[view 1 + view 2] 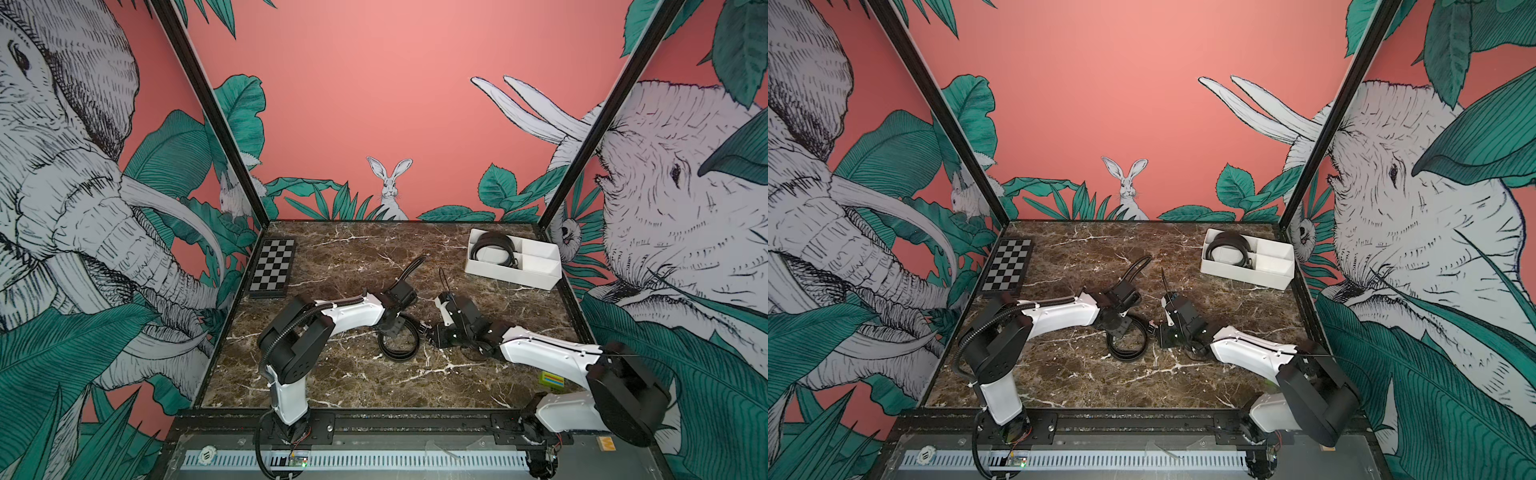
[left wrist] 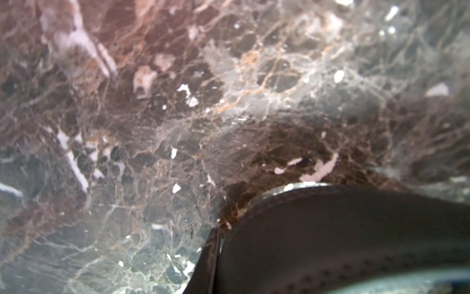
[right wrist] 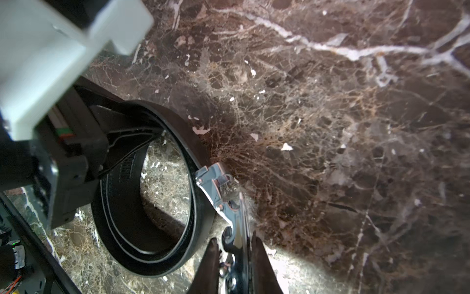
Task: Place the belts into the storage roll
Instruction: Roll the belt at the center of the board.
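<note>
A black belt (image 1: 400, 351) lies coiled on the marble table between my two arms, seen in both top views, belt (image 1: 1128, 347). My left gripper (image 1: 390, 330) reaches down onto the coil's far side. In the left wrist view one finger (image 2: 207, 262) presses against the strap (image 2: 330, 241), which hides the other finger. My right gripper (image 3: 235, 244) is shut on the belt's silver buckle (image 3: 213, 183) at the coil's right edge. The storage roll (image 1: 536, 272), a white divided tray, stands at the back right. Another coiled belt (image 1: 492, 249) sits in its left compartment.
A black-and-grey checkered board (image 1: 272, 268) lies at the back left by the wall. A small green block (image 1: 550, 380) sits under the right arm. The tray's right compartments (image 1: 1273, 262) hold nothing. Cage posts and walls close three sides.
</note>
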{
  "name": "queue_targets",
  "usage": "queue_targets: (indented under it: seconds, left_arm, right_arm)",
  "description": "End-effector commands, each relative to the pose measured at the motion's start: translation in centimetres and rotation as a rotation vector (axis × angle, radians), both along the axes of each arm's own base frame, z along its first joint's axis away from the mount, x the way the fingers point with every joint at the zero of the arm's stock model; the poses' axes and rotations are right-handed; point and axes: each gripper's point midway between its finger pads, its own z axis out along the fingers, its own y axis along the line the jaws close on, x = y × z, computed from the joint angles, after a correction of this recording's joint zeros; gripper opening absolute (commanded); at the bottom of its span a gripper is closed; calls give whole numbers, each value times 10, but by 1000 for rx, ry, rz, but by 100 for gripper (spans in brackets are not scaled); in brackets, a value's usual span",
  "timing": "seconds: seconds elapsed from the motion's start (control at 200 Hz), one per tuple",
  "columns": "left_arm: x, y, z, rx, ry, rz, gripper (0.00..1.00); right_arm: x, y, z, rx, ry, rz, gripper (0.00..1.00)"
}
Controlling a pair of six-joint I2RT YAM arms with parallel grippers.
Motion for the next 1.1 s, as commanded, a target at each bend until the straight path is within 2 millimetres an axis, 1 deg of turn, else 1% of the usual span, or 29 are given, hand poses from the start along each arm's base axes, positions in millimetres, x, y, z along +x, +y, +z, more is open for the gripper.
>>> queue_targets:
  seconds: [0.0, 0.065, 0.16, 0.21, 0.29, 0.33, 0.39, 0.43, 0.475, 0.515, 0.53, 0.545, 0.605, 0.665, 0.735, 0.815, 0.915, 1.025, 1.095]
  left_arm:
    - [-36, 45, -63, 144, 169, 199, 15]
    - [-37, 40, -70, 136, 199, 216, 16]
    - [-41, 37, -79, 134, 250, 238, 21]
    - [-44, 34, -84, 119, 270, 250, 21]
    - [-47, 22, -89, 61, 297, 262, 20]
    - [-48, 18, -91, 37, 310, 275, 17]
    - [-46, 13, -92, 20, 317, 285, 7]
    - [-45, 9, -92, 7, 319, 284, 2]
    - [-43, 5, -91, 1, 314, 269, 0]
    - [-41, 5, -89, 19, 306, 247, 0]
    - [-40, 6, -88, 30, 299, 242, 0]
    - [-39, 7, -87, 47, 295, 234, 0]
    - [-38, 12, -85, 88, 290, 205, 0]
    - [-36, 14, -83, 112, 288, 175, 0]
    - [-35, 15, -81, 132, 289, 146, 0]
    - [-32, 16, -80, 151, 284, 117, 0]
    - [-30, 16, -79, 167, 283, 93, 0]
    - [-28, 14, -78, 171, 284, 74, 0]
    - [-26, 14, -76, 177, 283, 68, 0]
  right_arm:
    - [-34, -46, -41, -162, 150, -82, 0]
    - [-37, -58, -42, -194, 146, -117, 0]
    - [-39, -65, -38, -225, 145, -121, 0]
    - [-40, -61, -35, -217, 152, -99, 0]
    - [-43, -51, -37, -178, 177, -72, 0]
    - [-44, -45, -38, -165, 189, -57, 0]
    - [-47, -34, -41, -143, 201, -24, 0]
    - [-48, -28, -42, -127, 206, -5, 0]
    - [-47, -26, -42, -129, 202, 7, 0]
    - [-43, -27, -39, -153, 185, 12, 0]
    - [-42, -30, -38, -167, 180, 10, 3]
    - [-40, -31, -36, -179, 172, 9, 6]
    - [-31, -33, -26, -201, 149, 18, 22]
    - [-24, -34, -17, -200, 142, 29, 29]
    - [-14, -38, -7, -197, 132, 34, 41]
    - [1, -40, 4, -188, 104, 49, 46]
    - [23, -38, 19, -188, 58, 69, 56]
    - [55, -35, 35, -216, -17, 99, 64]
    - [79, -35, 39, -248, -52, 90, 66]
